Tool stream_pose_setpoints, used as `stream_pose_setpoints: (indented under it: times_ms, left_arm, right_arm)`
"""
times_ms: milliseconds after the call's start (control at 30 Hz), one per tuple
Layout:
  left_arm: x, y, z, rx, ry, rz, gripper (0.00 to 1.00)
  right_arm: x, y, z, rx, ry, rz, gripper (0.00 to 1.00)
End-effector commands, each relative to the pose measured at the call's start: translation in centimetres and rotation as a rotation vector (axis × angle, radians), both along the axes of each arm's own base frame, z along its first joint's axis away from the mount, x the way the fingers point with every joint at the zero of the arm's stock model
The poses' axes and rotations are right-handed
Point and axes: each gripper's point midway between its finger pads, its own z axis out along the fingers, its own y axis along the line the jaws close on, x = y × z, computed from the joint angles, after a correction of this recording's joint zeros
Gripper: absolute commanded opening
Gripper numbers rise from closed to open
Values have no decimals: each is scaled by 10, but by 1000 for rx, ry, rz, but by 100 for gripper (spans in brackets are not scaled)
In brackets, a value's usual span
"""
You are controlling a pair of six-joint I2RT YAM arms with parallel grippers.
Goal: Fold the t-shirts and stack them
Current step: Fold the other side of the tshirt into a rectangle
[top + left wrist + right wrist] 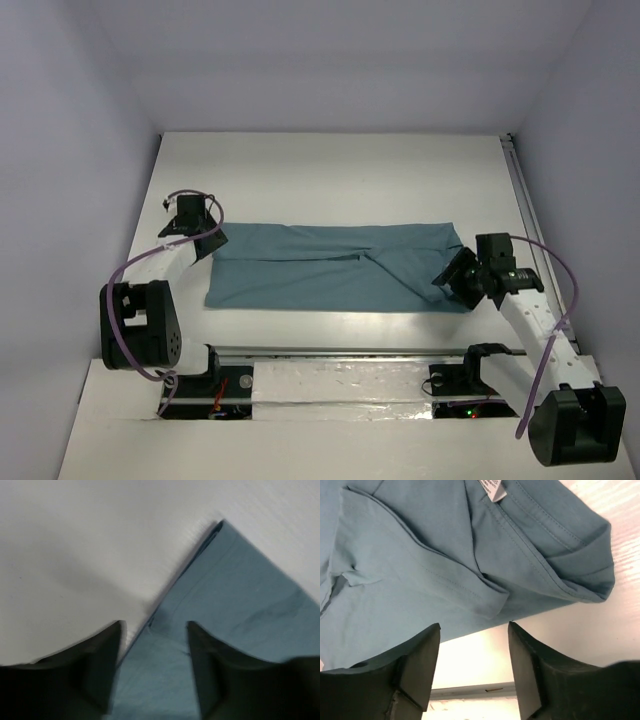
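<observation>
A teal t-shirt (330,268) lies flat on the white table (330,170), folded into a long band running left to right. My left gripper (212,238) sits at the shirt's far left corner. In the left wrist view its jaws (154,627) stand open over the shirt's edge (240,595), with cloth lying beneath the gap and nothing pinched. My right gripper (450,276) is at the near right corner. In the right wrist view it (474,629) is open above bare table, just short of the shirt's folded edge (420,570). A white neck label (492,489) shows at the top.
A metal rail (340,352) runs along the table's near edge, seen under the right jaws as the same rail (470,690). Another rail (520,190) lines the right side. Pale walls close in the back and both sides.
</observation>
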Motion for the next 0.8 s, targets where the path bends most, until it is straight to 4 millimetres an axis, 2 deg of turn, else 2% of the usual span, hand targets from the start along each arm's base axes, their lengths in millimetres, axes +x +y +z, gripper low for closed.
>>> stream_pose_setpoints:
  times_ms: [0,33,67,100,133,167,200,233,300,367,433,533,567,600,667,700,767]
  left_arm:
    - [-4,7,12,15,-41,44,60]
    - [-2,8,17,17,-55,47,67]
    - [1,6,27,10,-89,43,68]
    - [6,4,35,-2,-117,35,69]
    - [11,2,42,-16,-152,32,69]
    - [15,-3,48,-39,-174,17,70]
    - [19,-11,52,-49,-192,-3,70]
    - [24,-16,50,-58,-189,-10,68]
    - [33,-24,51,-66,-184,-30,67]
    - [38,-34,42,-75,-155,-46,65]
    - [43,-42,41,-81,-158,-64,63]
    - [40,-53,29,-92,-144,-83,62]
    - [37,-57,24,-91,-130,-92,62]
    - [30,-60,15,-93,-109,-96,61]
    - [26,-61,11,-102,-112,-99,61]
    - [18,-64,3,-106,-95,-109,61]
    - [14,-67,2,-109,-99,-116,60]
  right_arm:
    - [16,1,19,0,-83,13,65]
    - [21,0,24,-14,-104,38,65]
    - [30,1,29,-17,-113,60,63]
    - [41,7,35,2,-147,98,32]
    - [48,10,38,2,-163,133,12]
    - [56,12,39,8,-175,146,0]
    - [75,21,43,37,-217,184,0]
    - [84,28,45,42,-239,222,0]
    - [108,31,49,31,-287,234,0]
    - [129,41,46,27,-268,276,0]
    - [150,43,43,-7,-279,291,10]
    - [169,50,37,-31,-270,317,34]
    - [172,49,23,-36,-230,316,38]
    - [175,50,18,-47,-222,316,42]
    - [179,55,6,-48,-192,328,43]
    - [181,55,4,-49,-187,327,43]
    - [182,67,3,-44,-187,359,43]
